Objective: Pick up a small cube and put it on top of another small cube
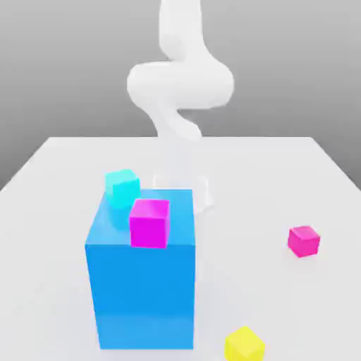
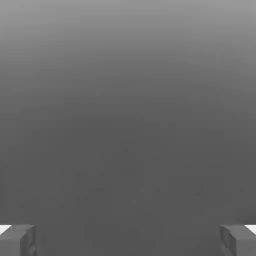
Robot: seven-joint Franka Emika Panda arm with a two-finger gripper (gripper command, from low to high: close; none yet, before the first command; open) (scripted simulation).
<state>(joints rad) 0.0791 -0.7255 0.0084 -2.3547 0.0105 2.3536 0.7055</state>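
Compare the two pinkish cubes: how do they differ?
The hot-pink cube sits alone on the table at the exterior view's right; the magenta cube rests atop the big blue block. The magenta cube looks more purplish and larger. Both are plain and glossy.

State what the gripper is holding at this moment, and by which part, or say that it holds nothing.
Nothing is held. The gripper stands open, with bare space between its fingertips. The small hot-pink cube lies alone on the table.
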